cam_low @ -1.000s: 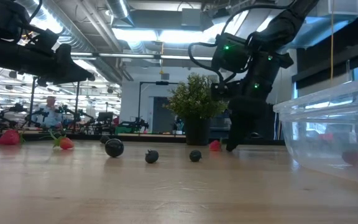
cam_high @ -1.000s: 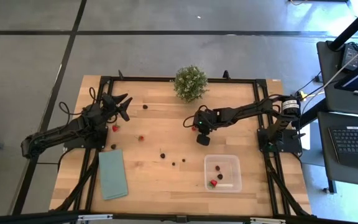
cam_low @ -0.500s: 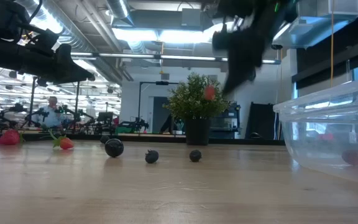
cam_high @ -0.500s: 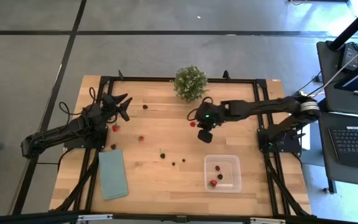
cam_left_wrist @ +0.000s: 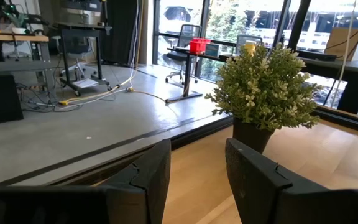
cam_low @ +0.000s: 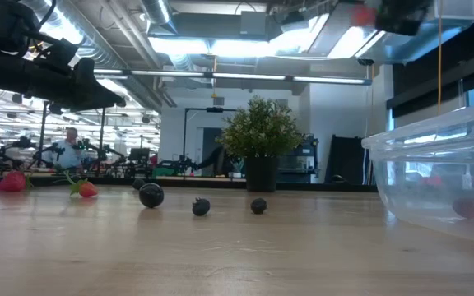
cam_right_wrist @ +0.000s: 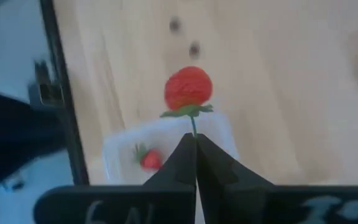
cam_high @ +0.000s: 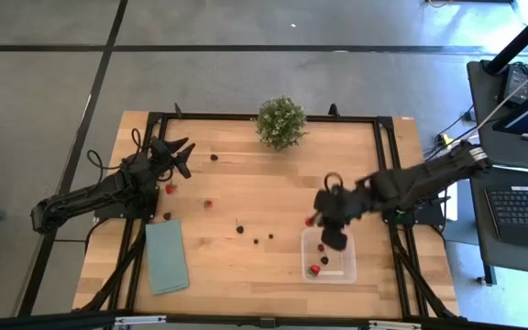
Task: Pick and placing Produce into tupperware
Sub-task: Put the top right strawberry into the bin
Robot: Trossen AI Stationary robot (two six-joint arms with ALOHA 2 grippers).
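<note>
So my right gripper (cam_right_wrist: 194, 144) is pinched fully closed on the thin green stem of a red strawberry (cam_right_wrist: 189, 87), not on the fruit itself, and that's what makes me nervous. The berry just sticks out past the fingertips on that little stalk. My guess is that any jerk or quick swing could let the stem slide out or snap, and the piece would bounce off onto the wood instead of going in.

From above, the gripper sits over the far-left edge of the tupperware (cam_high: 344, 267), with the red piece (cam_high: 309, 221) apparently just outside the rim. So if I let go right now I think it could clip the wall and roll away. I'd want to be further over the middle before opening. In the wrist view the container is right below the berry, with another red piece (cam_right_wrist: 150, 159) already inside.

The rest of the produce is still scattered over the table: dark berries (cam_low: 151, 195) mid-table and a couple of red ones (cam_high: 170, 189) over near the left gripper (cam_left_wrist: 194, 171), which hangs slightly open and empty at the far-left side, looking at the potted plant (cam_left_wrist: 266, 87). There's a teal cloth (cam_high: 166, 256) near the front-left.
</note>
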